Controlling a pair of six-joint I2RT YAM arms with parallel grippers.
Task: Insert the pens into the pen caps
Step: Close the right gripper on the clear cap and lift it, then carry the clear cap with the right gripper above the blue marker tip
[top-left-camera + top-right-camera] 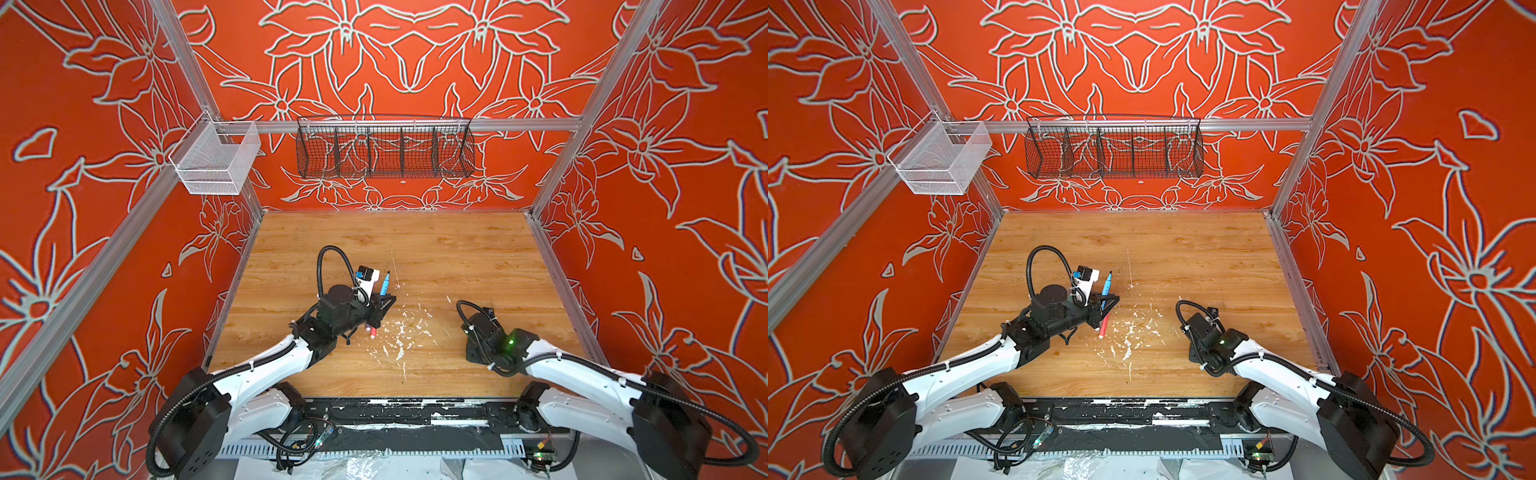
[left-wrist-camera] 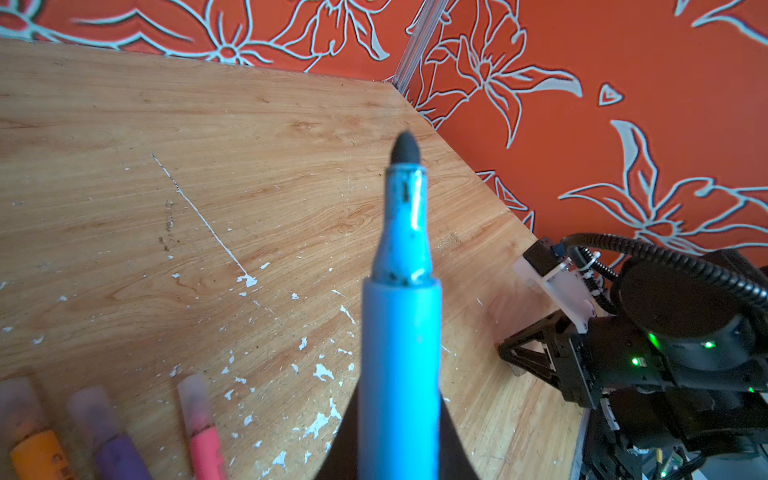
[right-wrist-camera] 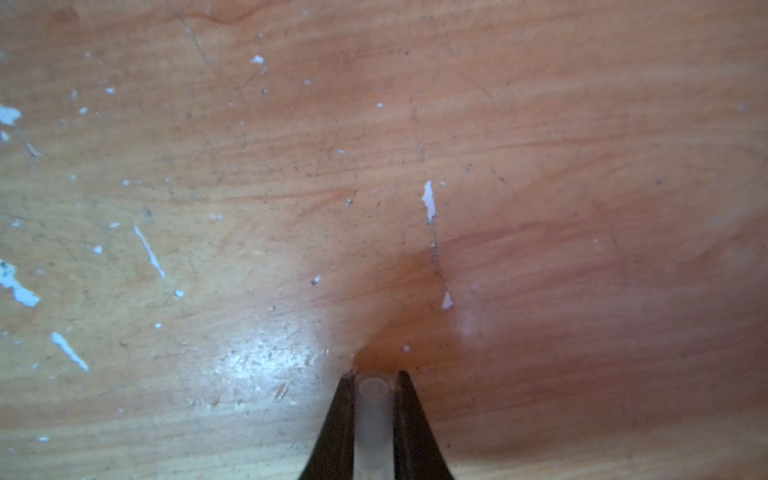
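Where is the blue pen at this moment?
In both top views the blue pen is left of centre, held in the left gripper, tip toward the back wall, just beyond the pink-red pen.

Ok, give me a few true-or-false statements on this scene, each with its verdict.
1. The left gripper holds the blue pen. True.
2. The blue pen's tip is capped. False: its dark tip is bare.
3. The right gripper is closed on a clear cap. True.
4. The pink-red pen is in the right gripper. False: it lies capped on the table.
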